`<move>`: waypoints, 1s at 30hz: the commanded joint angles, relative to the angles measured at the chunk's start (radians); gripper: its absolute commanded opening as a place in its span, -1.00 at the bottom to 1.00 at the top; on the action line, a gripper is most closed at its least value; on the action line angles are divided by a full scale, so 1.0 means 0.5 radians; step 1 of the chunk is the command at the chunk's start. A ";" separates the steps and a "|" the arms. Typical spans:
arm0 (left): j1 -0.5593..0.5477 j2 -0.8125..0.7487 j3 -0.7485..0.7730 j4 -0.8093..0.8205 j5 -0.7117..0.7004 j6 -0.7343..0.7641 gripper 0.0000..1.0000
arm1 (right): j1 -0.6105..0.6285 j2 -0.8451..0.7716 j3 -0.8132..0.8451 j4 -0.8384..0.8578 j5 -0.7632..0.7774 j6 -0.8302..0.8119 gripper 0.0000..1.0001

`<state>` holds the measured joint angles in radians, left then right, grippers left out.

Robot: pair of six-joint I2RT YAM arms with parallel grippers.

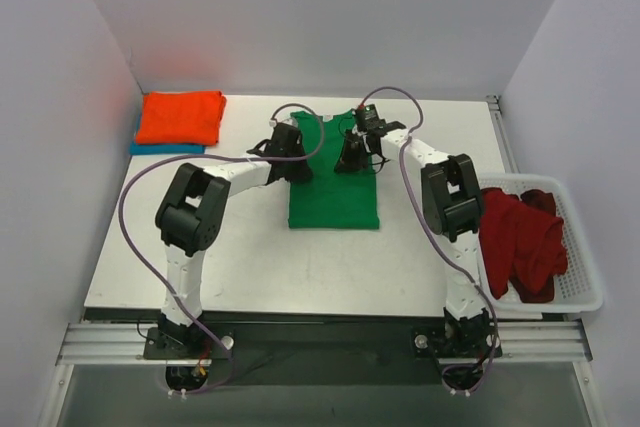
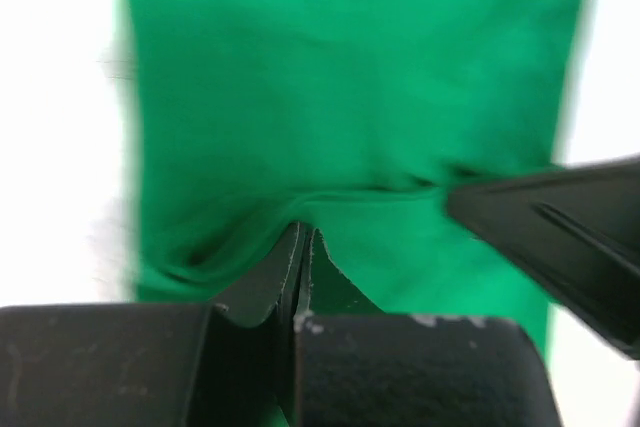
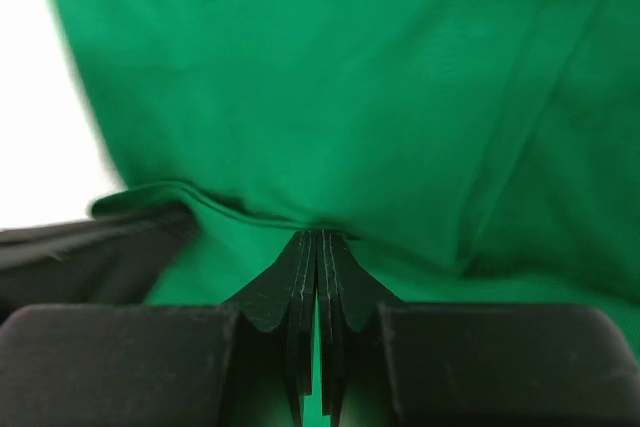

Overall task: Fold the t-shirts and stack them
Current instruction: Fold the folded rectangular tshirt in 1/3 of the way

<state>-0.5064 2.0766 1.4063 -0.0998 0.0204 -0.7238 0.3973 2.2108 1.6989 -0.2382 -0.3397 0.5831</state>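
Bright green soft cotton t-shirt (image 1: pixel 335 199): light, limp, best pinched at edges. Left gripper (image 2: pixel 303 242) and right gripper (image 3: pixel 318 242) each clamp its fabric.

- The white table (image 1: pixel 250 267) fills the middle of the frame.
- A green t-shirt (image 1: pixel 335 197) lies at its centre.
- A teal-blue t-shirt (image 1: pixel 150 148) lies upper left, under a folded orange t-shirt (image 1: pixel 180 117).
- A white basket (image 1: pixel 585 267) sits at the right edge.

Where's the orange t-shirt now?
Top view: the orange t-shirt lies folded at the far left corner of the table, on a teal-blue t-shirt, left of the green t-shirt.
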 commanded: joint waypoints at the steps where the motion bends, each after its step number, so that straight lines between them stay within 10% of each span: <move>1: 0.117 0.105 0.087 0.028 0.048 0.021 -1.00 | -0.064 0.073 0.072 -0.024 -0.100 0.030 -1.00; 17: 0.267 -0.005 -0.113 0.352 0.287 -0.019 -0.96 | -0.319 -0.117 -0.106 0.111 -0.385 0.104 -0.84; 21: 0.277 -0.176 -0.061 0.393 0.336 0.064 -0.19 | -0.322 -0.292 -0.158 0.111 -0.348 0.101 -0.63; 24: 0.270 -0.302 -0.076 0.362 0.349 0.095 -0.04 | -0.310 -0.418 -0.247 0.117 -0.336 0.125 -0.59; 30: 0.148 -0.634 -0.531 0.350 0.282 -0.055 -0.40 | -0.184 -0.685 -0.752 0.421 -0.443 0.361 -0.61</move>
<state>-0.3870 1.8587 1.2583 0.0498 0.1688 -0.7261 0.2604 1.9160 1.4239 -0.0856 -0.5144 0.6991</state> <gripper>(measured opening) 0.331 0.196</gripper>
